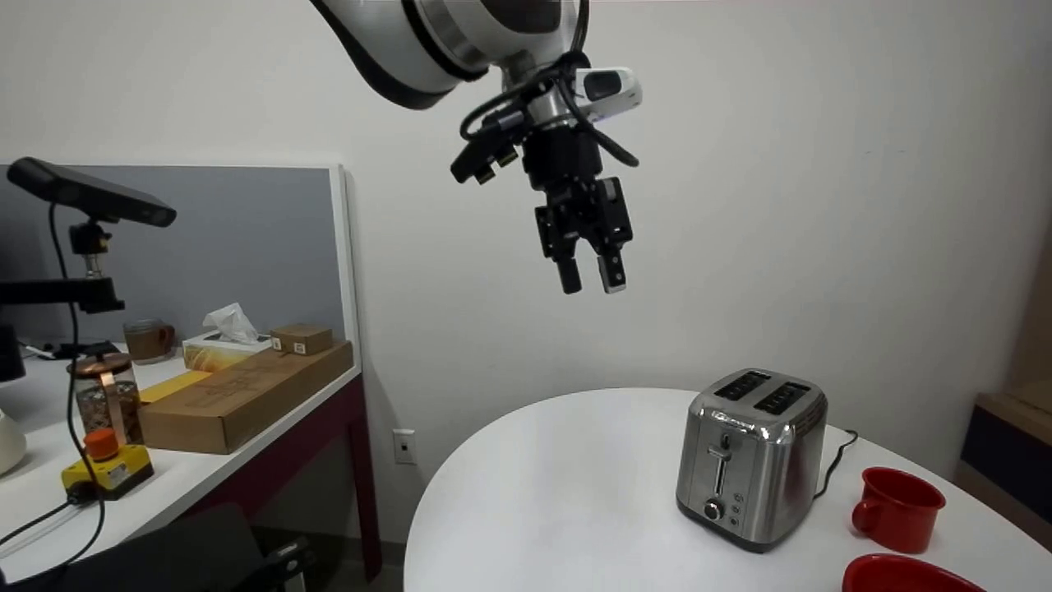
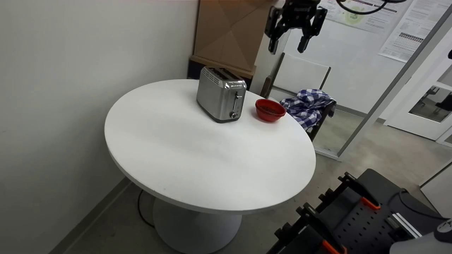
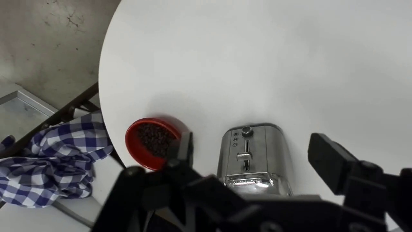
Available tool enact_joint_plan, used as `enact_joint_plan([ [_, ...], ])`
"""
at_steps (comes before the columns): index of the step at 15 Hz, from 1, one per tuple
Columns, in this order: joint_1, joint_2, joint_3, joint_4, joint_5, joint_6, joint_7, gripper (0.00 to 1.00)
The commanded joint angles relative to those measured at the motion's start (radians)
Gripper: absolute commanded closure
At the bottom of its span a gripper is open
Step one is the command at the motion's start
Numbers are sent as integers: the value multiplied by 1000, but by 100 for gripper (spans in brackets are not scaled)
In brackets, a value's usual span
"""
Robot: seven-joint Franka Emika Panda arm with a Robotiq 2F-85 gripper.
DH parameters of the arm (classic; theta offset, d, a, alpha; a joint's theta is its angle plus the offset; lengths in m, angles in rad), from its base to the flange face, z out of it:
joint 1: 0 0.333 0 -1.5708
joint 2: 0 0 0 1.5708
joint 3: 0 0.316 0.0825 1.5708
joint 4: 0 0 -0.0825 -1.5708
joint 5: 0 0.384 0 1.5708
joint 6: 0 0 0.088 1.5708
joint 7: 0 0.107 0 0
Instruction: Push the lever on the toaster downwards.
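Gripper [image 3: 252, 146]: nearest in the wrist view, fingers [image 3: 330, 162] spread wide, nothing held, hanging well above the level of the white table [image 1: 559, 493]
Toaster [image 1: 748, 464]: upright on the table, towards its right side in an exterior view, well apart from the gripper
Lever [image 3: 244, 157]: on the toaster's narrow end face, apparently raised, untouched, with slot [image 1: 720, 478] left below it
Red bowl [image 2: 268, 118]: near the toaster, on its right in an exterior view
Gap from fingers to lever: step in hand looks like the approach, the press not yet begun
Way to the lever: next move probably calls for coming across and down, drawing the fingers together into one firm tip, and pressing from above along the slot
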Motion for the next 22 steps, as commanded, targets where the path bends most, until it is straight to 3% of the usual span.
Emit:
enact_joint_plan([
  [1, 26, 222, -37, 149, -111, 26, 125, 41],
  [9, 174, 571, -234, 380, -340, 164, 270, 100],
  [16, 252, 783, -359, 538, -339, 295, 312, 100],
  [22, 294, 922, -423, 638, -293, 416, 344, 100],
])
